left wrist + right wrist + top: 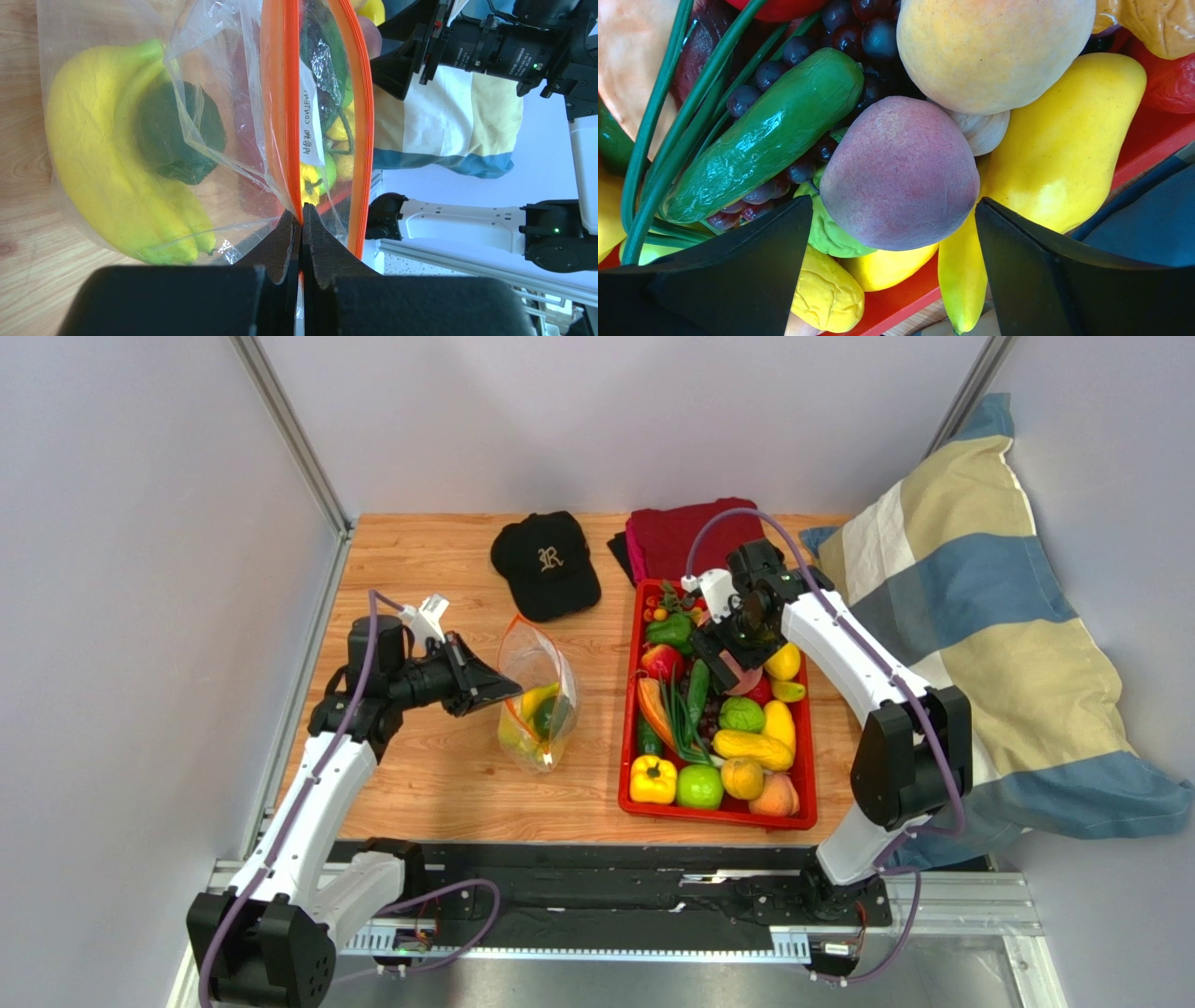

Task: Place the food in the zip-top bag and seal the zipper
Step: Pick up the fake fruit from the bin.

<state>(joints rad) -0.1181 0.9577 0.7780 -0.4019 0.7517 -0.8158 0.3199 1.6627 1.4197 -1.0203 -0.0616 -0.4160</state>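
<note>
The clear zip-top bag (537, 693) lies on the wood table left of the red tray (718, 815). My left gripper (484, 683) is shut on the bag's mouth edge; in the left wrist view the gripper (302, 222) pinches one orange zipper strip (284, 105), and the other strip (361, 126) bows away, so the mouth gapes. Inside the bag are a yellow banana bunch (105, 154) and a dark green piece (179, 133). My right gripper (739, 651) is open over the tray; in the right wrist view the gripper (894, 204) straddles a reddish-purple fruit (899, 161), beside a yellow mango-like fruit (1060, 140).
The tray holds several toy foods: a green cucumber (766, 133), dark grapes (857, 28), yellow and green pieces. A black cap (546, 560) and dark red cloth (687, 539) lie at the back. A striped pillow (982, 616) leans at the right. Grey walls enclose the table.
</note>
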